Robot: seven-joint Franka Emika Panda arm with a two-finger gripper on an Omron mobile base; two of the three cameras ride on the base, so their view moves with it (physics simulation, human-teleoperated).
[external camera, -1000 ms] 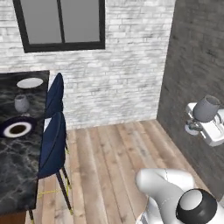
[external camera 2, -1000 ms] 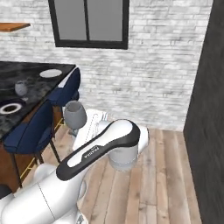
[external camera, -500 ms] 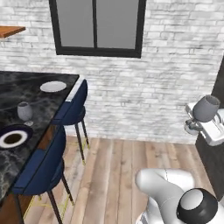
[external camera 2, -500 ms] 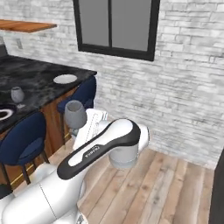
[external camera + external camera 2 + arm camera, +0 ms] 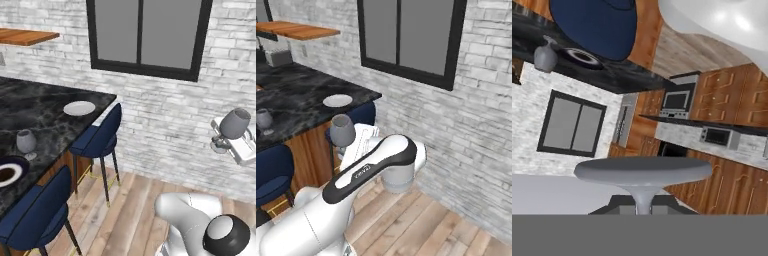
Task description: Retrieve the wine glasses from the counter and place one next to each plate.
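A home kitchen: black marble counter [image 5: 45, 107] on wooden cabinets, navy bar stools [image 5: 100, 137] along its edge, white brick wall, dark-framed window [image 5: 145, 37], built-in oven [image 5: 679, 100] among cabinets.

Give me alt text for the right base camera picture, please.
The white robot arm's hand holds a grey wine glass beside a black marble counter, where a white plate and a second wine glass sit. Behind them: a white brick wall and dark-framed window.
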